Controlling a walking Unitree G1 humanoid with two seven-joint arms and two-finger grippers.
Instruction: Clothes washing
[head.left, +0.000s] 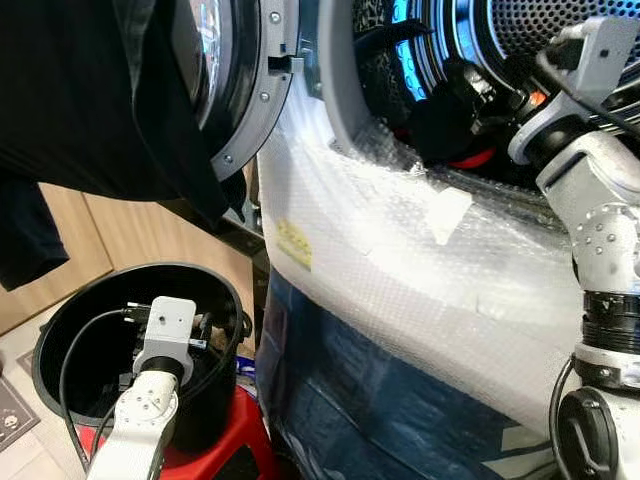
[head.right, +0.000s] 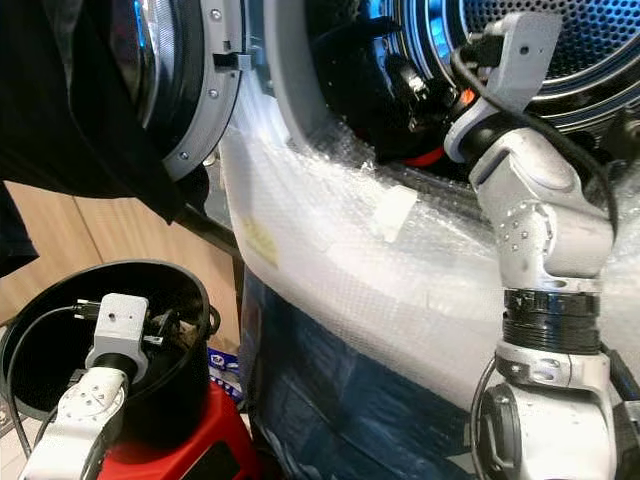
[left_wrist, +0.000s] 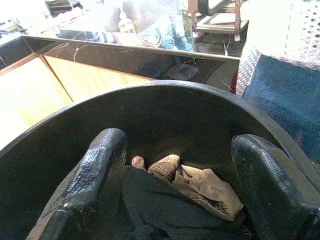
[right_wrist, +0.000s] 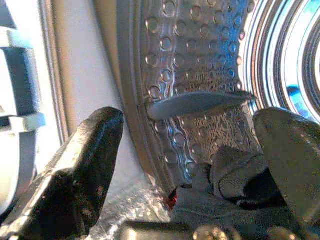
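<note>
Item 1, laundry. We record a dark grey garment (right_wrist: 235, 195) bunched at the mouth of the washer drum (right_wrist: 200, 75), lying low between the 2 fingers of the right gripper (right_wrist: 190, 150); those fingers stand wide apart, and the cloth sits nearer 1 of them without being pinched. In the head views the same dark bundle (head.left: 450, 115) rests on the drum's lower lip, with something red beside it that we cannot identify.

Item 2, bucket. We list a black round bucket (head.left: 70, 330) on a red stool (head.left: 235, 430), just beside the washing machine (head.left: 400, 330). Inside it lie a tan garment (left_wrist: 200, 182) and a black garment (left_wrist: 160, 210), touching each other at the bottom. The left gripper (left_wrist: 175, 185) reaches down into the bucket, its fingers (left_wrist: 97, 170) spread apart on either side of these clothes, gripping neither.

Item 3, surroundings. The machine front is wrapped in bubble wrap (head.left: 420, 270); its door (head.left: 240, 80) hangs open, and a black cloth (head.left: 90, 100) drapes over it
</note>
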